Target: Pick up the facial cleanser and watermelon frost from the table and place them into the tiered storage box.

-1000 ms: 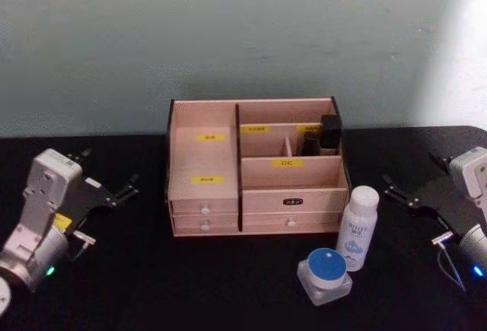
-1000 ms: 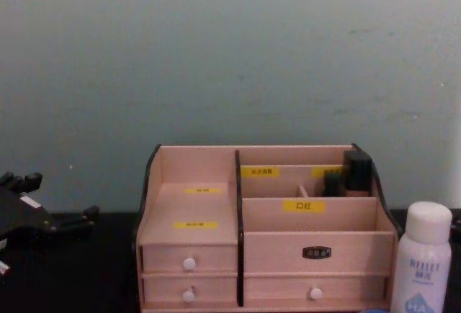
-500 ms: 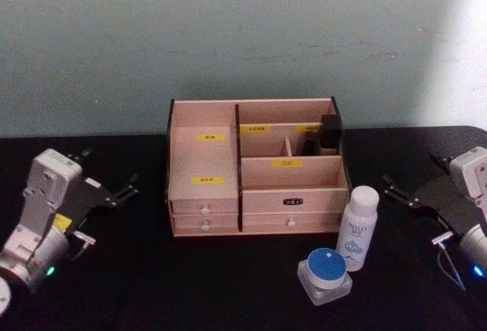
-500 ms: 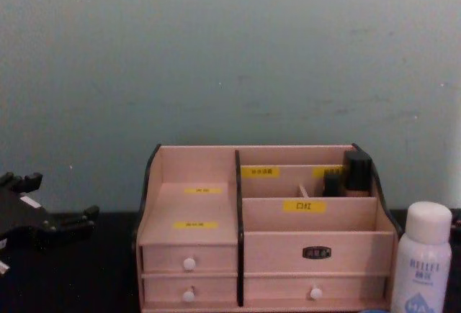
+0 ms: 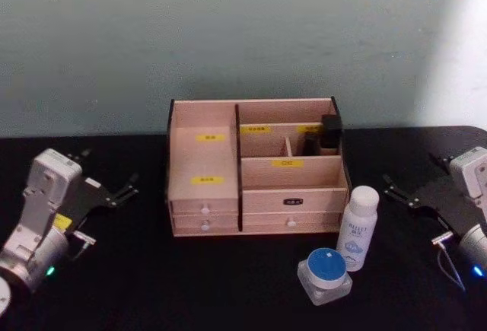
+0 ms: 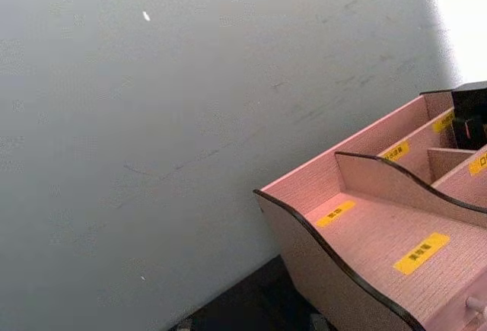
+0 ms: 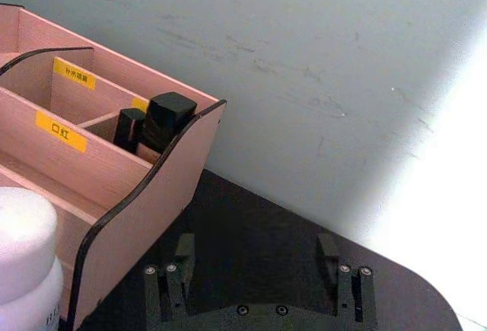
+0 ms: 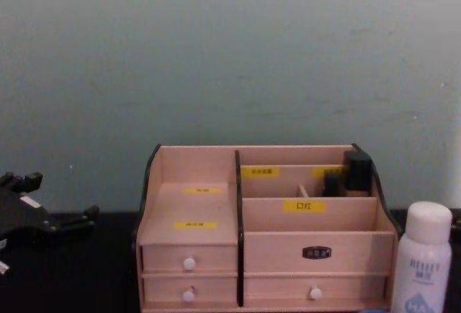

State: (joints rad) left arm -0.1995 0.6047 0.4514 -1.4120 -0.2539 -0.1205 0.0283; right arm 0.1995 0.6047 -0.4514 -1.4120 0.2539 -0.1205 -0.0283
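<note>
Left gripper (image 5: 110,167): I see it at the left side of the surface (image 5: 228,285), well apart from the box, fingers spread wide and holding nothing.
Right gripper (image 5: 411,173): at the right side of the surface, to the right of the bottle and apart from it, fingers released with a wide gap between them.
Facial cleanser (image 5: 358,228): upright on the surface, just beside the front right corner of the box.
Watermelon frost (image 5: 325,275): on the surface just in front of the cleanser, blue lid up; I cannot tell whether the two touch.
Tiered storage box (image 5: 262,173): centred on the surface near the wall, all three drawers closed.
Box contents: dark containers (image 5: 329,129) standing in the rear right compartment.
</note>
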